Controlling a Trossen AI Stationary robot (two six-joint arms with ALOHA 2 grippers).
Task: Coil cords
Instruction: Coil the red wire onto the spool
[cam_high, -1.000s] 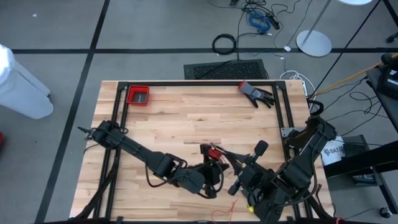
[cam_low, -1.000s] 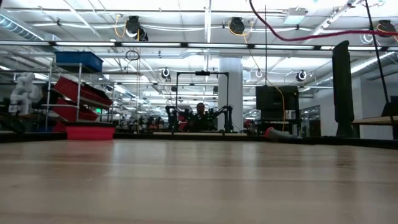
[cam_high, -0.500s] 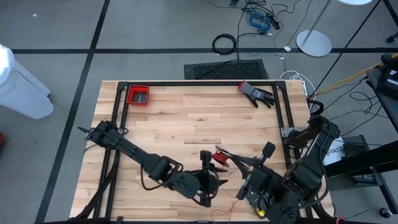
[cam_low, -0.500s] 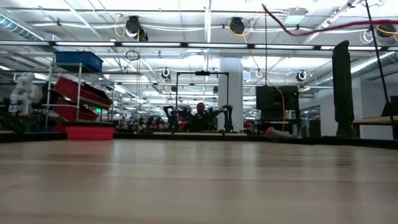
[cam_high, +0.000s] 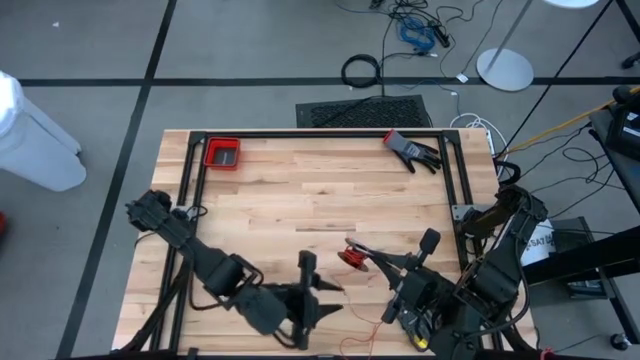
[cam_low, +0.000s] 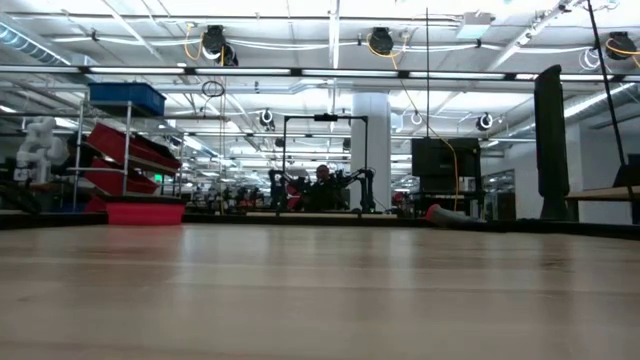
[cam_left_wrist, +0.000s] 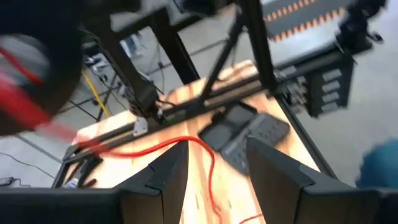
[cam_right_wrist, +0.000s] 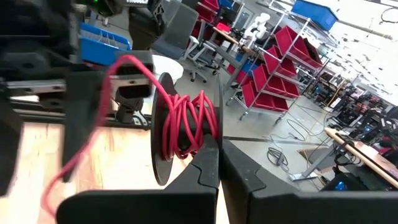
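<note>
Cord (cam_right_wrist: 186, 127), thin red, wound on spool.

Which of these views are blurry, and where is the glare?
Left wrist view: heavy motion blur smears the red cord and frame. Right wrist view: the spool is sharp, its near fingers soft. Low view: ceiling lights glare, tabletop foreground is unfocused. High view: evenly lit, crisp.

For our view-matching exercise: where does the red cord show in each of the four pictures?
High view: red cord wound on a spool at the right pincer, lower centre of the table.
Low view: not in it.
Left wrist view: a loose red strand across the wood, centre.
Right wrist view: wound on the black spool, centre.
Shared landmark: the black frame rail edging the table.
</note>
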